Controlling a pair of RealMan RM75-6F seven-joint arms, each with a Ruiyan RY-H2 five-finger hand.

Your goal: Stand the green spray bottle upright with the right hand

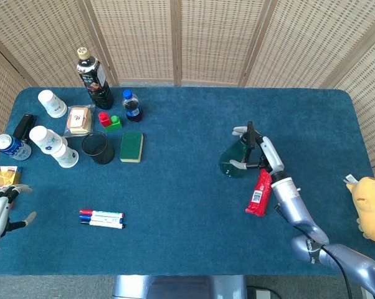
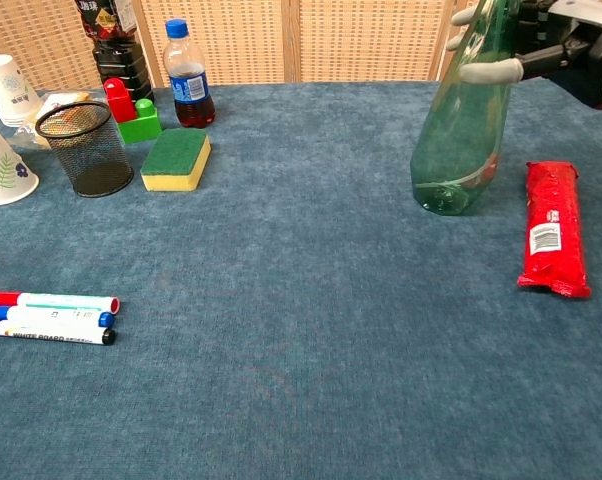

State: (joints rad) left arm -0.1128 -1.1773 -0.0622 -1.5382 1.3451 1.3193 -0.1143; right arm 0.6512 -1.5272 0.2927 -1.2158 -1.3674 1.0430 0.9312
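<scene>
The green spray bottle [image 1: 234,159] [image 2: 461,130] stands nearly upright on the blue cloth, right of centre, its base on the table and its top leaning slightly right. My right hand [image 1: 257,152] [image 2: 541,50] is letting go of its upper part, fingers open around the neck. My left hand [image 1: 2,210] hovers at the far left edge of the table, fingers apart and holding nothing.
A red packet [image 1: 258,192] [image 2: 554,226] lies just right of the bottle. Markers [image 2: 46,317], a sponge [image 2: 176,158], a mesh cup [image 2: 84,148], toy blocks, bottles [image 2: 187,88] and paper cups crowd the left side. A yellow object [image 1: 371,205] sits at the right edge.
</scene>
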